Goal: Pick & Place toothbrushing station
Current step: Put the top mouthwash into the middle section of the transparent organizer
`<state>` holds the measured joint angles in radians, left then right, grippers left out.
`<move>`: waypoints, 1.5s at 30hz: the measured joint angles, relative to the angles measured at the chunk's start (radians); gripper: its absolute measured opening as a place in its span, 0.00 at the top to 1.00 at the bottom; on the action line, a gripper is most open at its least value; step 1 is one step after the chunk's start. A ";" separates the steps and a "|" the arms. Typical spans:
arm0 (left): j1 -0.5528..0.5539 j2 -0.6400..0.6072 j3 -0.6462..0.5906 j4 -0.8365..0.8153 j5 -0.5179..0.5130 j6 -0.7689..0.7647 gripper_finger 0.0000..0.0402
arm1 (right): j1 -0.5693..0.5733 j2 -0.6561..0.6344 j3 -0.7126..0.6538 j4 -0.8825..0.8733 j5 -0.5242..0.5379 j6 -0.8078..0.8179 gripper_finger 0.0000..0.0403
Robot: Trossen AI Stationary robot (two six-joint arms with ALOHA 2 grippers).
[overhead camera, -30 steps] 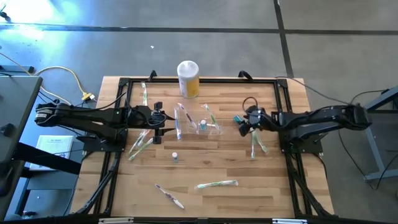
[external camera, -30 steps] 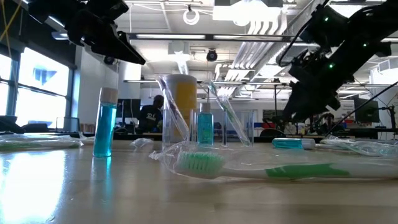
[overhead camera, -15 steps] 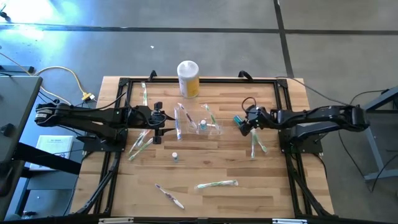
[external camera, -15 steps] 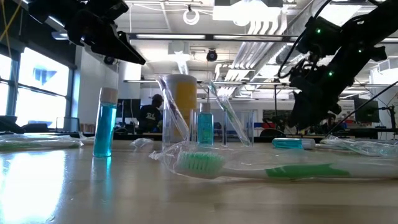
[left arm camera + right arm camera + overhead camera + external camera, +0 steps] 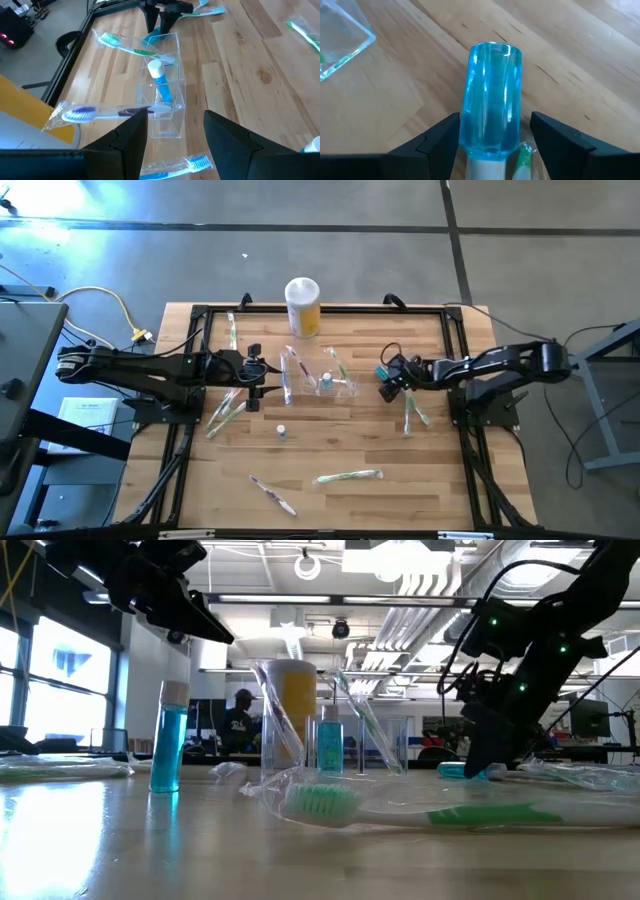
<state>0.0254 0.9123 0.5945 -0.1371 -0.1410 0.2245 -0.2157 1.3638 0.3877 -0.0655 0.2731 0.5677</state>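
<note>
Blue tube (image 5: 492,102) lying between the right gripper (image 5: 495,137) fingers: its cap end is cut off at the wrist pic's edge, can't tell if the fingers touch it. From table level, that gripper's tips sit behind the wrapped toothbrush (image 5: 400,808) clutter, contact w/ table unclear. Person (image 5: 240,725) far back in the room is too small and dark to make out.
</note>
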 joint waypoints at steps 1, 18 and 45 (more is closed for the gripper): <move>0.000 0.000 0.000 0.000 0.000 0.000 0.53 | 0.000 0.012 0.001 0.004 0.003 -0.001 0.41; 0.000 0.002 0.000 0.000 0.000 0.002 0.53 | -0.001 -0.005 -0.002 0.008 -0.004 -0.075 0.66; 0.000 0.004 0.000 0.033 0.256 -0.070 0.53 | 0.310 -0.284 0.163 -0.097 0.046 -0.049 0.66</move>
<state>0.0257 0.9158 0.5945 -0.1046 0.1153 0.1544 0.0947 1.0794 0.5503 -0.1621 0.3195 0.5183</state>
